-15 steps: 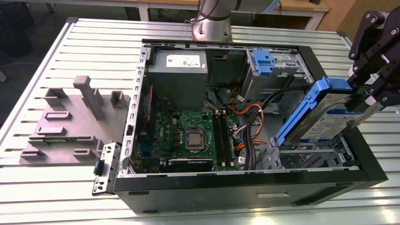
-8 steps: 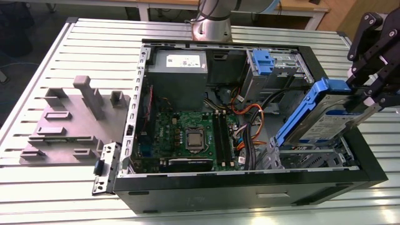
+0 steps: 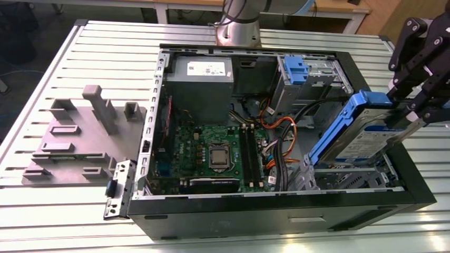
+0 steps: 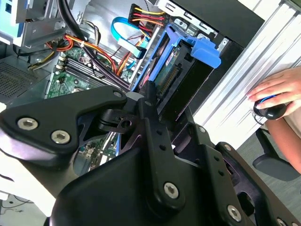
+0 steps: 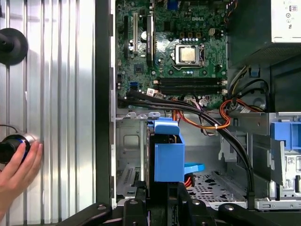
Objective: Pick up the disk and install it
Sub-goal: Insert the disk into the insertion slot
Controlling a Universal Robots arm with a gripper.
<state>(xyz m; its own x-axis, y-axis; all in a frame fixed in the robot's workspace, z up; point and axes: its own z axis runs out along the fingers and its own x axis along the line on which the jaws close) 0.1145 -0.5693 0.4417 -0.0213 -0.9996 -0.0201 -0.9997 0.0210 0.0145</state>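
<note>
gripper point(image 3: 413, 112) clamping tilted disk point(image 3: 371, 136), over open computer case point(image 3: 281, 206)

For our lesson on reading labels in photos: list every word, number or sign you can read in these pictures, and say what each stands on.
Nothing can be quoted with certainty.
White sticker on the power-supply box: print too small to read.
White-and-blue label on the disk: print too small to read.
Motherboard: fine white markings, none sure enough to quote.
</note>
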